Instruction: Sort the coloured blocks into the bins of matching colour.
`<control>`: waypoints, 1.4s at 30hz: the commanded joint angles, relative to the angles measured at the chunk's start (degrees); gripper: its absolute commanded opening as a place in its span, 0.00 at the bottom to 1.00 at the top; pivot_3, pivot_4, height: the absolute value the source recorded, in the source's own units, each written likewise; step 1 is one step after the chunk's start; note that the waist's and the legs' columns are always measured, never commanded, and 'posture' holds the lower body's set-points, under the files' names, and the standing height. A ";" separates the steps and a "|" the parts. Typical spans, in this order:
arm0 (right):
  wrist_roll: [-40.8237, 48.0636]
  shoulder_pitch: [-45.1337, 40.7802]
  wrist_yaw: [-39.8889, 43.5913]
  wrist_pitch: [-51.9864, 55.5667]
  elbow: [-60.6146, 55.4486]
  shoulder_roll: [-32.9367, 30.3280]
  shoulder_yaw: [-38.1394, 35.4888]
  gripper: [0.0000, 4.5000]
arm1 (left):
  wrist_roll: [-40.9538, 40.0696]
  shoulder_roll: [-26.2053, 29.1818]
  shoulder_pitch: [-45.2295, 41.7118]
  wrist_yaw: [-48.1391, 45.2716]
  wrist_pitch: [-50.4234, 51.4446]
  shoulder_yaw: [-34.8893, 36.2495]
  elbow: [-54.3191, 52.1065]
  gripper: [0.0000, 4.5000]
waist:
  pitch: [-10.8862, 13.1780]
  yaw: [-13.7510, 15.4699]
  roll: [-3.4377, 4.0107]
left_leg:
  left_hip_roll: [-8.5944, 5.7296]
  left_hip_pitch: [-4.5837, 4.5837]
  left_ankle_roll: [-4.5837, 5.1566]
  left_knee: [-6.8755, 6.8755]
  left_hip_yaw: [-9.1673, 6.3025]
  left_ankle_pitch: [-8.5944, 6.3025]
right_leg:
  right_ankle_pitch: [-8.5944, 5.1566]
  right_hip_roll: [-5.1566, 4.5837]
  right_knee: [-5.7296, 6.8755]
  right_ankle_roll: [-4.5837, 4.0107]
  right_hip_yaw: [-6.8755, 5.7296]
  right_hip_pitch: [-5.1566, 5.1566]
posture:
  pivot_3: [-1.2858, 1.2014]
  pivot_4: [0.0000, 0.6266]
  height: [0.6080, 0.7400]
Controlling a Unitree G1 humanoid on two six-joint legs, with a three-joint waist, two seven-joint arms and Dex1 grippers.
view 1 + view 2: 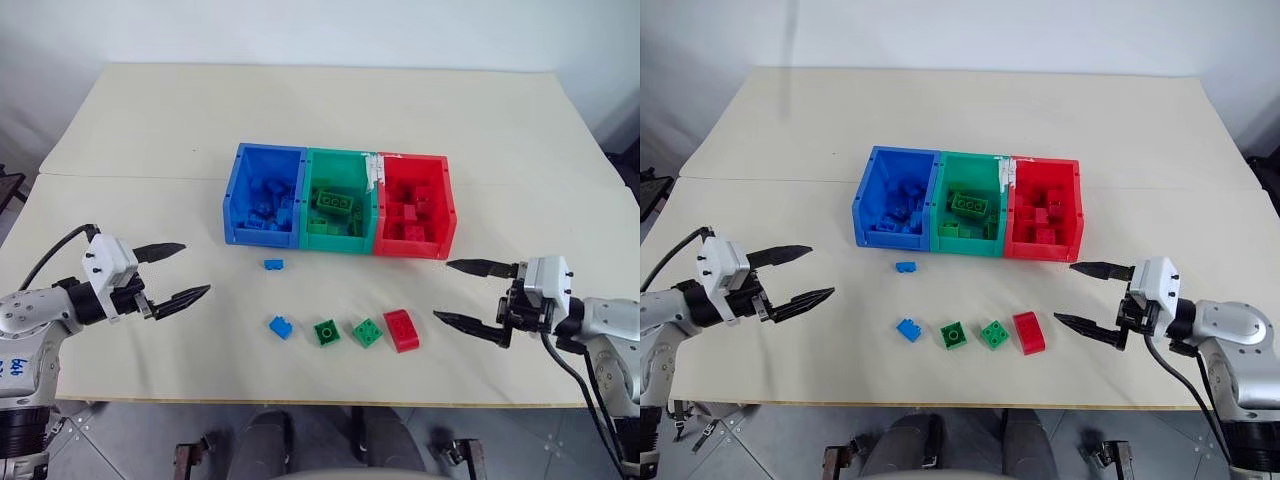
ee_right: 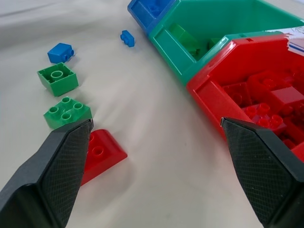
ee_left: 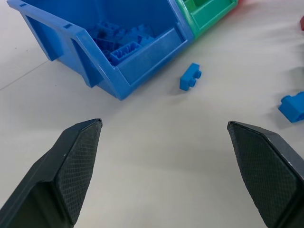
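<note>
Both claws, left claw (image 1: 178,272) and right claw (image 1: 472,293), gape wide, holding nothing.

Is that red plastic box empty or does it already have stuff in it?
Not empty: the red plastic bin holds several red studded bricks.

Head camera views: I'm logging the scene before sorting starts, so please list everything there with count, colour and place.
Table: one, cream, under everything.
Bins: three joined, blue, green, red from the robot's left to right, mid-table, each holding matching bricks.
Loose blue bricks: two, one just in front of the blue bin, one nearer the front edge.
Loose green bricks: two, side by side in the front row.
Loose red brick: one, right end of that row.
Left gripper: open, empty.
Right gripper: open, empty.
</note>
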 commanded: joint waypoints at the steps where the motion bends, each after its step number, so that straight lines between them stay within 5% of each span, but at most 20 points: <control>1: -0.28 -0.52 -0.74 -1.37 -0.41 0.75 -0.75 1.00 | 0.28 0.17 0.21 0.34 -1.37 1.40 -1.21 1.00 | 0.00 0.02 0.00 | 0.00 0.00 0.00 0.00 0.00 0.00 | 0.00 0.00 0.00 0.00 0.00 0.00 | 0.52 0.24 1.00; 24: -3.90 18.96 0.46 -14.46 12.01 -2.53 -19.48 1.00 | 1.77 -10.23 -13.74 -9.14 -2.84 -23.46 -10.01 1.00 | 0.00 1.11 0.01 | -0.15 0.13 0.18 0.32 0.23 -0.06 | 0.03 0.30 0.20 0.07 0.11 0.17 | 0.52 0.24 1.00; 28: -1.28 19.54 0.04 -8.50 4.08 -1.58 -15.03 1.00 | 1.50 -9.93 -13.55 -9.64 -2.69 -23.40 -10.30 1.00 | -0.01 0.96 0.01 | -0.07 0.28 0.22 0.37 0.31 -0.07 | 0.04 0.37 0.43 0.08 0.26 0.17 | 0.52 0.24 1.00; 33: -1.61 16.69 -9.50 12.32 -12.85 -3.14 -3.39 1.00 | 1.77 -8.49 -11.61 -9.88 -3.51 -21.86 -9.68 1.00 | -0.01 1.21 0.02 | -0.03 0.25 0.22 0.58 0.18 -0.07 | 0.02 0.27 0.72 0.03 0.27 0.10 | 0.52 0.24 1.00; 42: -6.88 13.18 -20.25 19.99 -19.26 2.40 7.99 1.00 | 1.68 -8.05 -8.53 -8.69 -4.12 -20.99 -11.43 1.00 | -0.01 1.59 0.02 | -0.08 0.03 0.11 0.60 -0.08 -0.10 | 0.00 0.02 0.44 -0.05 0.09 0.09 | 0.52 0.24 1.00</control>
